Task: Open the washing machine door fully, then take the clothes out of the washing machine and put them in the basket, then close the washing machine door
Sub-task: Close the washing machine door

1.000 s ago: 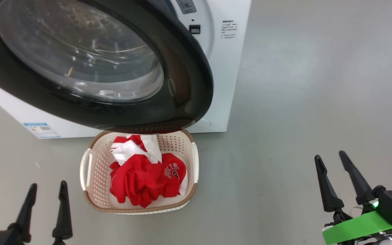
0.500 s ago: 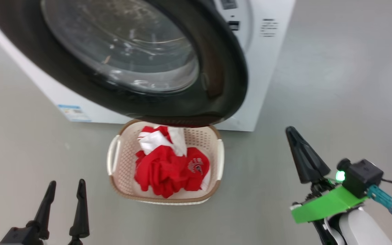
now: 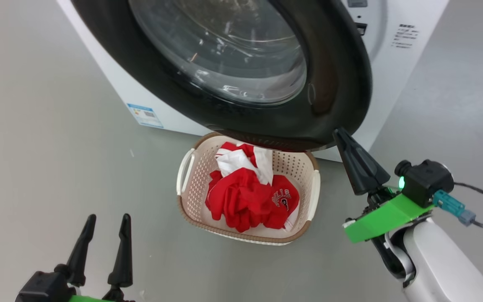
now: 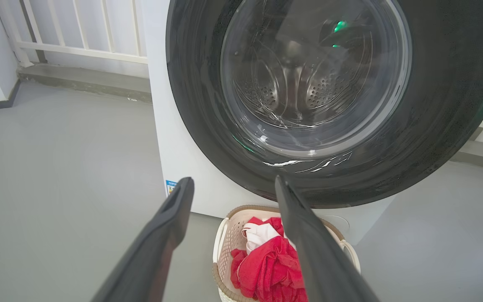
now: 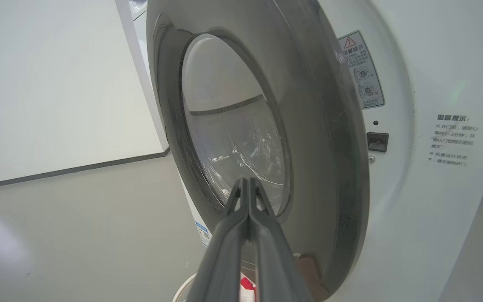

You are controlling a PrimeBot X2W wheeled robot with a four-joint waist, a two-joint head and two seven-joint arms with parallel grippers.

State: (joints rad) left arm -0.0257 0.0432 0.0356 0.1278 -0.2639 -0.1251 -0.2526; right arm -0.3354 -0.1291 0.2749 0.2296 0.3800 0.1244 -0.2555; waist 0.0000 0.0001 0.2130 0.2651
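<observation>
left claw (image 3: 108, 220): spread wide, empty
right claw (image 3: 344, 140): pinched together, empty, beside glossy black round door (image 3: 338, 84)
red clothes (image 3: 250, 197): in cream perforated basket (image 3: 195, 180)

Left gripper (image 3: 109, 216): lower left of head view, pointing up-frame. Jaws clearly parted, nothing between them. In the left wrist view its two fingers (image 4: 162, 235) splay wide from the bottom edge.

Right gripper (image 3: 342, 136): right of centre, higher in frame than the left, tilted up and left. Fingers pressed into one dark cone. In the right wrist view both fingers (image 5: 229, 243) meet along their length, tips touching, nothing gripped.

Right wrist: green bracket (image 3: 382, 218), black camera block (image 3: 424, 180), green lamp (image 3: 401, 183) lit. Pale forearm (image 3: 442, 264) runs off at the lower right corner.
</observation>
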